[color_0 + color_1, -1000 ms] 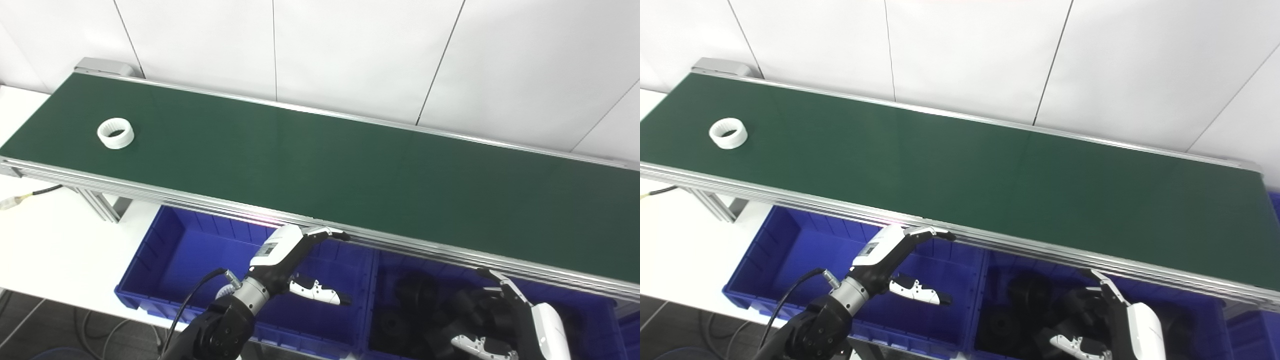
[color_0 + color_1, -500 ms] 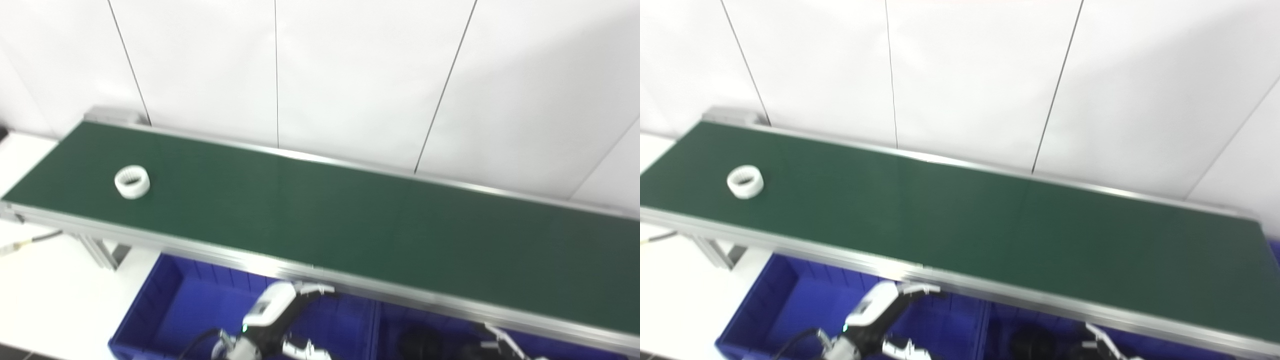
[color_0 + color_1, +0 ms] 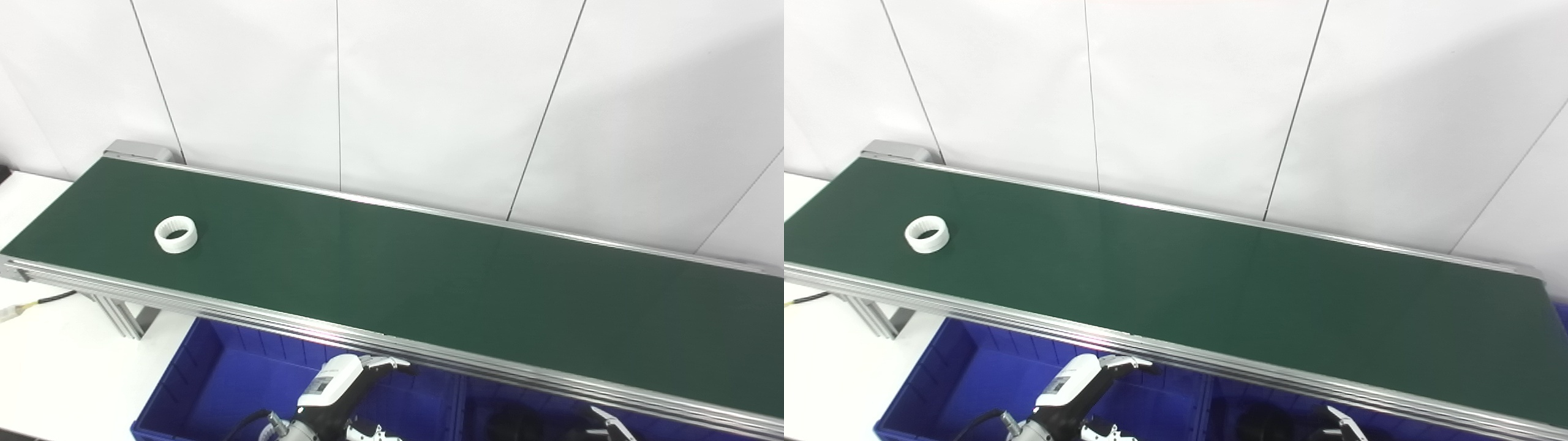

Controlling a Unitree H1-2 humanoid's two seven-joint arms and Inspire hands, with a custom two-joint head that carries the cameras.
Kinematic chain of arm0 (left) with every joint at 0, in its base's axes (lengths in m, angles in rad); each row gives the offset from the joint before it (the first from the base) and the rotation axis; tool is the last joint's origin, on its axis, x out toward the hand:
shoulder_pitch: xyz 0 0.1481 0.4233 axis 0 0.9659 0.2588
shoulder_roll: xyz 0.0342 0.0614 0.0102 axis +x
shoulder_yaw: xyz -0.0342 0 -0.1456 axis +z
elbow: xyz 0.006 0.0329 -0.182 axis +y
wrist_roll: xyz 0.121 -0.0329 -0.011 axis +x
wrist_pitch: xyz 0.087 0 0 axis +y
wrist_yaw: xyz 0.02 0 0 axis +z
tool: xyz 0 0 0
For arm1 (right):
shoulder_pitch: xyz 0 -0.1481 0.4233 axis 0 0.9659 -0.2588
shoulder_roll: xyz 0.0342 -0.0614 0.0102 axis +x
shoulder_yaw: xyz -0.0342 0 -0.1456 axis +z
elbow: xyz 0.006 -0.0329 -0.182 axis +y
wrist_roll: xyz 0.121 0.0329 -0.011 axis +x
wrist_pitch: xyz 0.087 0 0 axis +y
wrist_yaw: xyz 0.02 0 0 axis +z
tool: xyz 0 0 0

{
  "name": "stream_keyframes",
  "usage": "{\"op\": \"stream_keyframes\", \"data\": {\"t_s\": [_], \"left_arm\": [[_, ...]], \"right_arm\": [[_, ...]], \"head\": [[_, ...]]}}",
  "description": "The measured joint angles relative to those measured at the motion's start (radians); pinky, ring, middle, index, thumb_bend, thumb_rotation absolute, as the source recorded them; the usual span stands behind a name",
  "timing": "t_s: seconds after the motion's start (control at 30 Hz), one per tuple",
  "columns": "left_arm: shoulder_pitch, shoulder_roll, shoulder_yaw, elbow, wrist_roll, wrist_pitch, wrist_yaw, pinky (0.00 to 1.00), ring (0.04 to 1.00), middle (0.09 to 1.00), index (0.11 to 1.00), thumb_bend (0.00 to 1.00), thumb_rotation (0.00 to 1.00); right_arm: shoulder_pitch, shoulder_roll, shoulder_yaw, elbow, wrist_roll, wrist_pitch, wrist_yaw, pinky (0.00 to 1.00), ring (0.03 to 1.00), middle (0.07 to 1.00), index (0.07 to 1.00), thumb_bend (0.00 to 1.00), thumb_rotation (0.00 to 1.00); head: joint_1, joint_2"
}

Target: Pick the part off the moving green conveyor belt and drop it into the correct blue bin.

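Left eye view: ring (image 3: 176,234) is lying on belt (image 3: 429,282).
Left hand (image 3: 343,392) is hanging wide, holding nothing, over bin (image 3: 202,380); right hand (image 3: 1344,424) mostly hidden, state unclear.

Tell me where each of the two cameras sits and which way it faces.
Left eye view: on the head, looking down and forward at the green conveyor belt; the left hand shows at the bottom edge.
Right eye view: beside it, a little to the right, same direction; the right hand's fingers just peek in.
Shared: the white ring at the belt's left end, and the blue bin below.
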Motion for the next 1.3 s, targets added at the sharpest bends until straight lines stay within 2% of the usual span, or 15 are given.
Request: {"op": "stream_keyframes", "data": {"t_s": [0.13,0.17,0.23,0.37,0.57,0.73,0.93,1.3], "left_arm": [[-0.001,-0.002,0.000,0.000,-0.003,0.000,0.003,0.84,0.837,0.811,0.786,0.93,0.52],[-0.001,-0.002,0.000,0.000,-0.005,0.000,0.003,0.80,0.825,0.815,0.796,0.91,0.53],[0.001,-0.006,0.005,0.000,-0.032,-0.007,0.004,0.74,0.798,0.808,0.792,0.90,0.48],[0.010,-0.017,0.021,-0.028,-0.099,-0.038,0.004,0.67,0.755,0.792,0.782,0.89,0.46],[0.007,-0.042,0.050,-0.164,-0.166,-0.060,0.006,0.71,0.779,0.797,0.780,0.88,0.45],[-0.037,-0.047,0.081,-0.185,-0.186,-0.066,0.006,0.73,0.788,0.800,0.793,0.88,0.47],[-0.049,-0.061,0.102,-0.214,-0.158,-0.055,0.006,0.75,0.796,0.806,0.798,0.87,0.48],[-0.051,-0.079,0.143,-0.218,-0.062,0.024,0.019,0.72,0.791,0.823,0.809,0.81,0.42]], "right_arm": [[0.000,0.000,-0.001,0.004,0.001,0.000,-0.001,0.58,0.620,0.636,0.791,0.80,0.10],[-0.001,0.000,-0.001,0.006,0.001,0.000,-0.001,0.58,0.621,0.636,0.791,0.80,0.10],[-0.001,-0.001,-0.001,0.012,0.001,0.000,-0.002,0.59,0.621,0.637,0.793,0.79,0.10],[-0.001,-0.003,-0.002,0.014,0.005,0.000,-0.002,0.58,0.619,0.637,0.794,0.80,0.10],[-0.010,-0.003,-0.002,0.034,0.009,0.000,-0.005,0.60,0.619,0.634,0.793,0.80,0.08],[-0.016,-0.003,-0.002,0.047,0.010,-0.001,-0.010,0.58,0.613,0.635,0.792,0.80,0.08],[-0.019,-0.003,-0.002,0.054,0.015,-0.001,-0.013,0.58,0.620,0.640,0.795,0.80,0.08],[-0.035,-0.007,-0.002,0.085,0.024,-0.001,-0.030,0.57,0.621,0.641,0.792,0.80,0.07]], "head": [[0.006,-0.003],[0.006,-0.003],[0.014,-0.003],[0.020,-0.008],[0.022,-0.017],[0.028,-0.023],[0.035,-0.026],[0.041,-0.037]]}}
